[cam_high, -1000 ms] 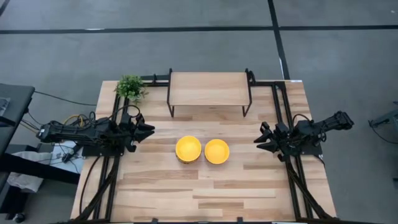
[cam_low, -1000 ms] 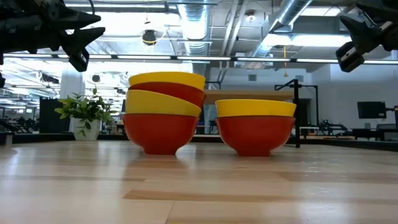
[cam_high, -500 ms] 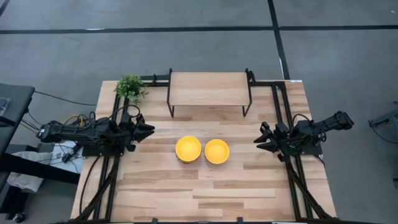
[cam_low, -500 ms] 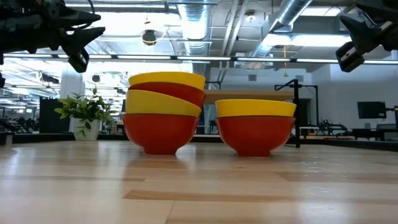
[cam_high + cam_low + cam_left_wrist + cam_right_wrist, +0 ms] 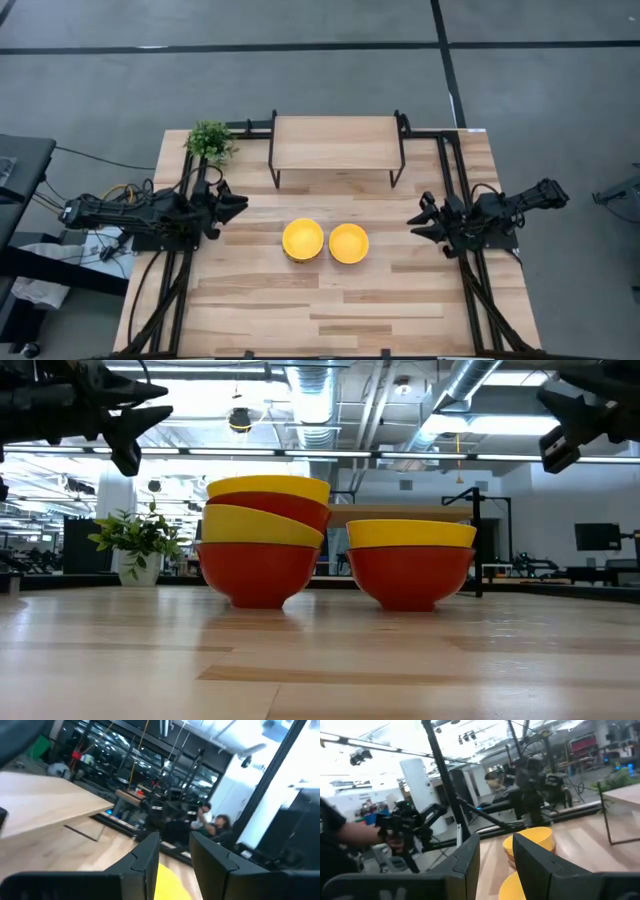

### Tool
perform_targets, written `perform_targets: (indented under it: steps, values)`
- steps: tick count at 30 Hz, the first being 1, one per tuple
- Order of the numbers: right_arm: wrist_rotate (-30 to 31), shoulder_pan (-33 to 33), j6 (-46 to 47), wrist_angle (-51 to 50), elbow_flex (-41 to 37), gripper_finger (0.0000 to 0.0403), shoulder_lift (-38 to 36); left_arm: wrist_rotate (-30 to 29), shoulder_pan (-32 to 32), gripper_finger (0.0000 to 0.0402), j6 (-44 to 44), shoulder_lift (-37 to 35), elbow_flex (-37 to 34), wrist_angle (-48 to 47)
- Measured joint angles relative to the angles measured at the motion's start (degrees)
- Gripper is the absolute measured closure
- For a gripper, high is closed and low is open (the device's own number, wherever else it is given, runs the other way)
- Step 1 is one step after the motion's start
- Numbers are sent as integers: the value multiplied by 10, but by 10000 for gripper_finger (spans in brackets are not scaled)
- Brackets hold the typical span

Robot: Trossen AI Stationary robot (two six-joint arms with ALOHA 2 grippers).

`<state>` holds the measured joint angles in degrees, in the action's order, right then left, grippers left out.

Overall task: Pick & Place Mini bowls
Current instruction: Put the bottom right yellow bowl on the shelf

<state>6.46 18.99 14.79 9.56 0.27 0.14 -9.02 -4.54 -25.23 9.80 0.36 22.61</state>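
**Q:** ok so where are the mini bowls sitting right now?

**A:** Middle of the desk (image 5: 250, 300). There's a stack of bowls (image 5: 264, 540) on the left-arm side and a shorter stack of two just beside it, not quite touching as far as I can see. From above they're both plain yellow inside; from desk height the outsides are red or yellow. The taller stack looks like four bowls, the upper ones sitting a bit tilted.

**Q:** and the arms?

**A:** Both parked off to the sides, well apart from the bowls. Left gripper (image 5: 238, 207) is over the desk's left edge, fingers (image 5: 145, 862) spread with nothing between them. Right gripper (image 5: 415, 224) mirrors it on the right, fingers (image 5: 467, 860) also released, nothing held.

**Q:** anything else on there?

**A:** A small green plant (image 5: 210, 140) in the far left corner and a wooden shelf (image 5: 336, 142) along the far edge, behind the bowls.
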Motion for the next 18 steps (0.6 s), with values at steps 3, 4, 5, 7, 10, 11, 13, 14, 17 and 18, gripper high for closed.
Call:
perform_targets:
  steps: [3, 4, 5, 7, 10, 11, 13, 14, 17, 18]
  values:
    - [0, 0, 61, 4, 0, 296, 0, -10, 0, 293, -49, 0, 0, 2]
    - [7, 0, 73, 4, 0, 296, 0, -20, 0, 293, -56, 0, 0, 2]
    - [29, 0, 75, 9, 0, 296, 0, -34, 0, 293, -63, 0, 0, 3]
    - [82, -1, 85, 23, 0, 296, 0, -67, 0, 293, -67, 0, 0, 7]
    - [140, -1, 122, 58, 0, 296, 0, -84, 0, 293, -68, 0, 0, 12]
    - [154, -1, 121, 76, 0, 296, 0, -85, 0, 293, -68, 0, 0, 15]
    - [172, -1, 119, 114, 0, 296, 0, -85, 0, 293, -70, 0, 0, 31]
    - [184, -1, 119, 134, 0, 296, 0, -85, 0, 293, -71, 0, 0, 43]
    - [214, -4, 103, 204, 0, 296, 0, -81, 0, 293, -72, 0, 0, 86]
    - [215, -6, 88, 228, 1, 296, 1, -72, 0, 293, -72, 0, 0, 100]
